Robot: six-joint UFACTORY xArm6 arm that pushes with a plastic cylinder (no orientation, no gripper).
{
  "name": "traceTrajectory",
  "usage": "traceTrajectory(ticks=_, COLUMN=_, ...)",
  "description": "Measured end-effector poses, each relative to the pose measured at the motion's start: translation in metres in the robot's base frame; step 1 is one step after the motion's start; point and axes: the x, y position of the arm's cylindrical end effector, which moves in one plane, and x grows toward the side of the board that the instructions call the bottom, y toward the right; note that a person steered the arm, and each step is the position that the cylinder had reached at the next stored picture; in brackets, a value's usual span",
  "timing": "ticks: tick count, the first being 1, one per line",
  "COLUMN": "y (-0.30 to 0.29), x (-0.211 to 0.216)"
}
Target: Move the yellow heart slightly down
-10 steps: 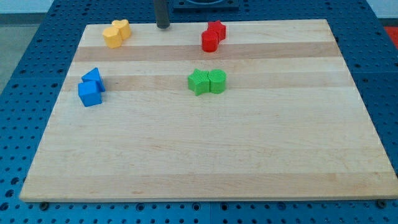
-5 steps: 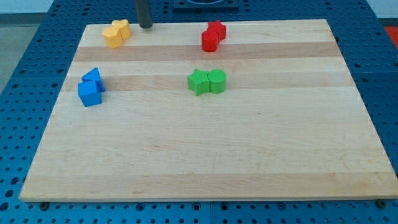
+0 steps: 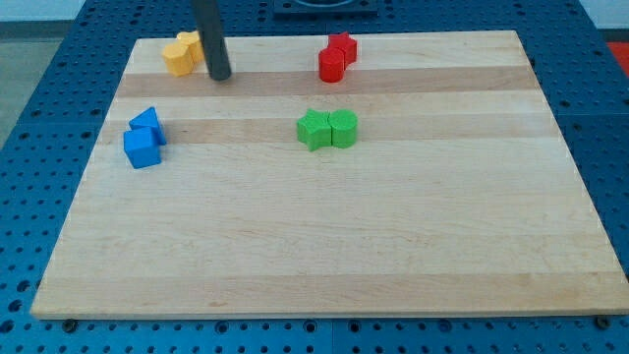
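Observation:
Two yellow blocks touch at the board's top left: a hexagon-like one (image 3: 178, 58) in front and the yellow heart (image 3: 190, 42) behind it, partly hidden by my rod. My tip (image 3: 220, 75) rests on the board just right of and slightly below the yellow pair, close to them; contact cannot be told.
Two red blocks (image 3: 336, 57) touch at the top middle. A green star (image 3: 314, 129) and green cylinder (image 3: 343, 128) touch at mid-board. Two blue blocks (image 3: 143, 138) touch at the left. The wooden board (image 3: 324, 246) lies on a blue pegboard table.
My tip has moved left along the top edge, then down, from right of the yellow blocks to just beside them. No block has visibly moved.

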Motion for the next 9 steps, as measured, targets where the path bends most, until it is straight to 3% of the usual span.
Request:
traceTrajectory(ticks=1, y=-0.051, x=0.018)
traceTrajectory(ticks=2, y=-0.113, x=0.010)
traceTrajectory(ticks=3, y=-0.138, x=-0.003)
traceTrajectory(ticks=5, y=-0.137, x=-0.078)
traceTrajectory(ticks=6, y=-0.126, x=-0.096)
traceTrajectory(ticks=9, y=-0.035, x=-0.096)
